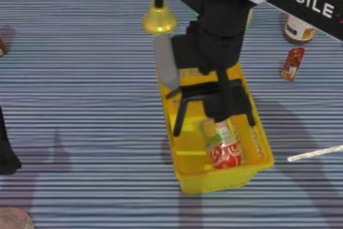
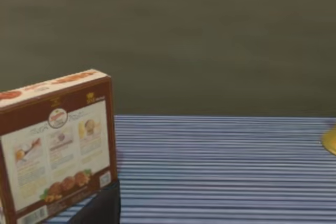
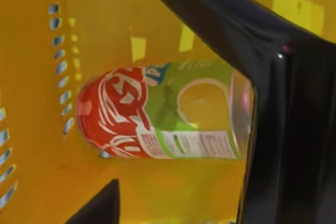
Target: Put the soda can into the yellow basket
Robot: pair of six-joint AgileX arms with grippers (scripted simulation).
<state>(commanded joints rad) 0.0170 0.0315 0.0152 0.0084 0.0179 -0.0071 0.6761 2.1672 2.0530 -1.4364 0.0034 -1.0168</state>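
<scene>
The soda can (image 1: 221, 146) lies on its side on the floor of the yellow basket (image 1: 225, 178), red half toward the basket's near wall. My right gripper (image 1: 224, 112) hangs over the basket just behind the can, open and apart from it. In the right wrist view the can (image 3: 157, 111) rests on the yellow floor (image 3: 42, 182), beyond my right gripper (image 3: 173, 208), with nothing between the fingers; the black basket handle (image 3: 210, 19) crosses in front. My left gripper (image 1: 5, 156) is parked at the table's left edge, one finger (image 2: 100, 208) showing.
A golden bell (image 1: 159, 20) stands behind the basket. A brown jar (image 1: 299, 29), a red packet (image 1: 292, 64) and a white stick (image 1: 316, 154) lie to the right. A brown biscuit box (image 2: 52, 145) stands by the left gripper.
</scene>
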